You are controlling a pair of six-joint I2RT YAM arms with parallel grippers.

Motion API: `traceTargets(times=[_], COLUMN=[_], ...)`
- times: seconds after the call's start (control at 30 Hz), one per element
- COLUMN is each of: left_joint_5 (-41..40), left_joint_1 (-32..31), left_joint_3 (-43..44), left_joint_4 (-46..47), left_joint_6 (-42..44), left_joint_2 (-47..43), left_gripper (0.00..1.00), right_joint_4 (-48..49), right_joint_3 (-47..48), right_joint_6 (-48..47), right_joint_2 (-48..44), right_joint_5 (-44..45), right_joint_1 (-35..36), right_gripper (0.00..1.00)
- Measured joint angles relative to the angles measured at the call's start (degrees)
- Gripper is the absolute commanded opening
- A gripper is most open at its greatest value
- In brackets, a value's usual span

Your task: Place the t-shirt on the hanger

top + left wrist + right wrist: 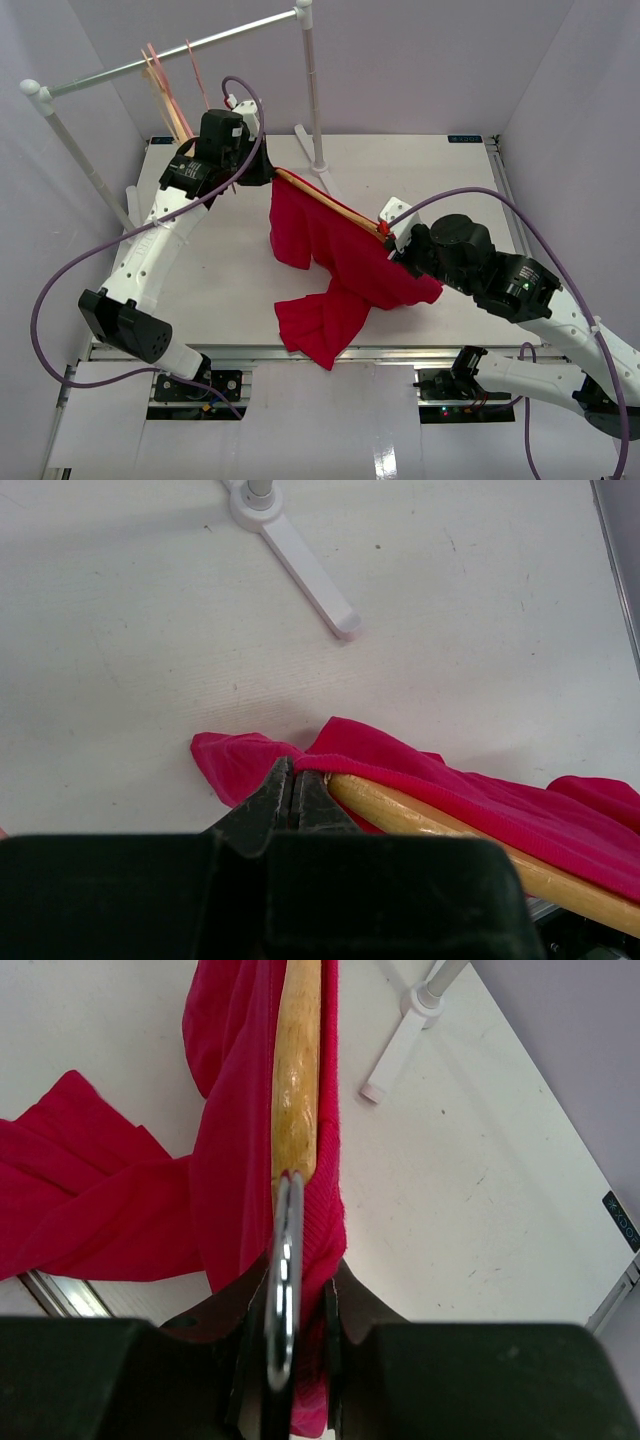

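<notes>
The red t-shirt (340, 260) hangs over the wooden hanger (330, 203), which is held slanted above the table; the shirt's lower part trails to the table's front edge. My left gripper (262, 172) is at the hanger's far left end, shut on the t-shirt's edge (420, 770), beside the hanger arm (420, 820); the jaws meet at the left gripper's tip (292, 782). My right gripper (392, 235) is shut on the hanger's silver hook (286, 1260) with red cloth (235, 1160) pinched alongside it. The wooden arm (298, 1080) runs away from the right gripper (296, 1290).
A white clothes rack stands at the back, its foot (320, 165) just behind the hanger; the foot also shows in the left wrist view (300, 560) and the right wrist view (400, 1045). Thin pink hangers and a pale wooden one (172, 100) hang on its rail.
</notes>
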Motion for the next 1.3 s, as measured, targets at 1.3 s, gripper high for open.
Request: traceTargets(times=[1.3], left_joint_5=[15.8], left_joint_1=[3.0], left_joint_3=[-10.0], left_joint_4=[14.8], left_joint_6=[13.4], left_joint_2=[-12.5], left_gripper=[0.00], right_joint_4=[-10.6], right_joint_3=[6.1], right_joint_6=[0.8], right_joint_2=[10.4], right_joint_5=[4.0], right_joint_1=[0.5], right_gripper=[0.08])
